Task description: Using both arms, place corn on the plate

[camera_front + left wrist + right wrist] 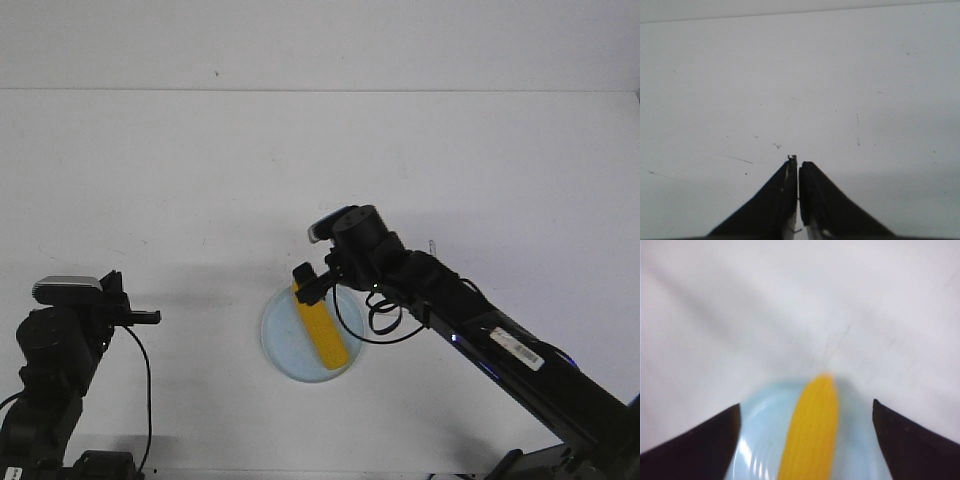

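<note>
Corn point(321, 325) lies on the plate point(282, 342) near the worktop's middle; right hand point(805, 415) wide, likely withdrawing next, left hand point(798, 167) closed, empty.

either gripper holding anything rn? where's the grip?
Nothing held. Right gripper is open, fingers wide of the corn, which lies on the plate. Left gripper is shut on nothing.

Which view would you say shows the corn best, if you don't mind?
The front view: the whole corn lies on the plate. The right wrist view shows only part of it, blurred; the left wrist view shows none.
</note>
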Robot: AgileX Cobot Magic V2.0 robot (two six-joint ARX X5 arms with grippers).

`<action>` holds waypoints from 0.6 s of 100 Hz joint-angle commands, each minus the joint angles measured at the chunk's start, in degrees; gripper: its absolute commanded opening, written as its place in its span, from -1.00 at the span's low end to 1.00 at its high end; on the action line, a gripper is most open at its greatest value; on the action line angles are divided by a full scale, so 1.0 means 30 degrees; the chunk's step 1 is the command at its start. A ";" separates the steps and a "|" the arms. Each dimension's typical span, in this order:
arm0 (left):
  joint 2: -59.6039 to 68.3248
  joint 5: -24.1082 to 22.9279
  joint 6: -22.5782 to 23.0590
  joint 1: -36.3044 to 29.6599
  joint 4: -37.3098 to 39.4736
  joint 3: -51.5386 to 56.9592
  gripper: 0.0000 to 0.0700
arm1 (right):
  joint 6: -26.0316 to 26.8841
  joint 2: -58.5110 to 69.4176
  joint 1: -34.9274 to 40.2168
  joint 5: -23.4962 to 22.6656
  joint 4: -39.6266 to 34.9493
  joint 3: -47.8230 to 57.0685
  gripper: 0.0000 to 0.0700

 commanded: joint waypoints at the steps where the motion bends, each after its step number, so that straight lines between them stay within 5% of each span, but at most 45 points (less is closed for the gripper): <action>1: 0.0058 -0.0044 -0.0146 -0.0044 0.0153 0.0182 -1.00 | -0.0255 -0.0182 -0.0532 0.0073 0.0168 0.0510 0.03; 17: 0.0058 -0.0044 -0.0153 -0.0146 0.0160 0.0182 -1.00 | -0.1151 -0.1275 -0.3155 0.0685 0.0197 0.0517 -0.97; 60: 0.0066 -0.0044 -0.0153 -0.0532 0.0168 0.0182 -1.00 | -0.3730 -0.1821 -1.0491 0.3628 -0.0809 -0.0787 -0.99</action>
